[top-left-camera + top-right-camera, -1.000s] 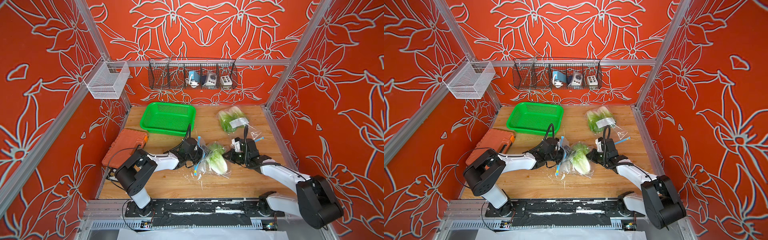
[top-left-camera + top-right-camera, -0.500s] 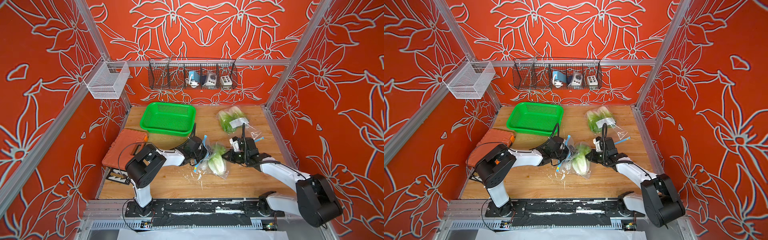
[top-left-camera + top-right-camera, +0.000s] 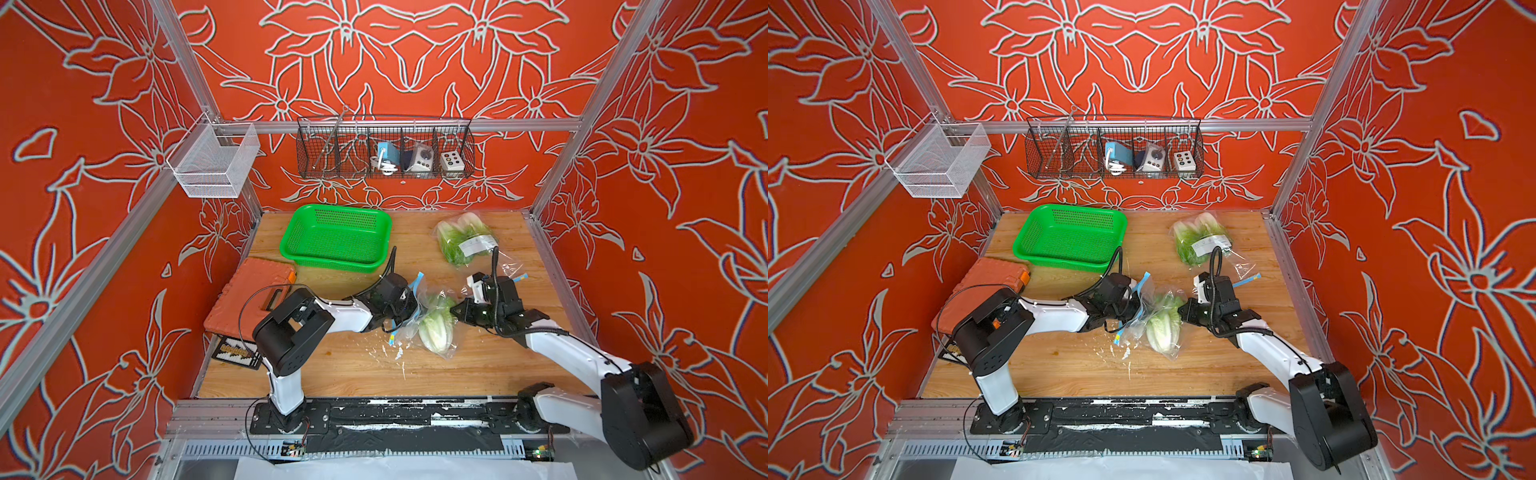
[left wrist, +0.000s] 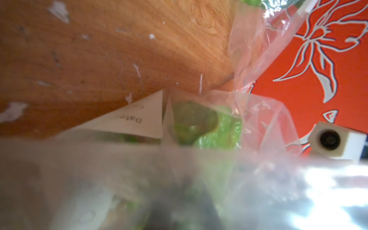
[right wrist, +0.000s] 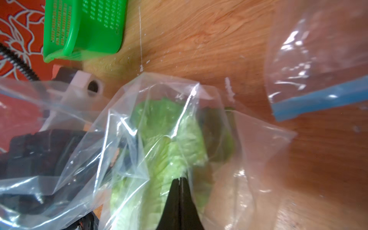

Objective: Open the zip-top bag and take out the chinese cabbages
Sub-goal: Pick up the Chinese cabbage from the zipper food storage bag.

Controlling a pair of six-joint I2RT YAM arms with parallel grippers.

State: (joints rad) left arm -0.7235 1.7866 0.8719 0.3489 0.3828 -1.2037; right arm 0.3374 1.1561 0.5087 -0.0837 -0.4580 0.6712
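Chinese cabbage point(image 3: 434, 328), one pale green head with a white base, lies inside the clear zip-top bag point(image 3: 405, 332) in the middle of the wooden table point(image 3: 353, 370), between the two arms. The right gripper point(image 5: 180, 180) is pinched tight on the bag's film, with creases running to its tips. The left gripper point(image 3: 410, 309) sits against the bag's opposite side by the blue zip strip point(image 3: 417, 282). Plastic blurs its own camera, so I cannot tell whether it grips anything. A labelled packet of greens point(image 3: 463, 241) lies toward the back right, and an empty bag point(image 3: 509, 270) lies just behind the right wrist. A green basket point(image 3: 332, 262) stands behind the left arm, and an orange case point(image 3: 245, 299) lies at the table's left edge.
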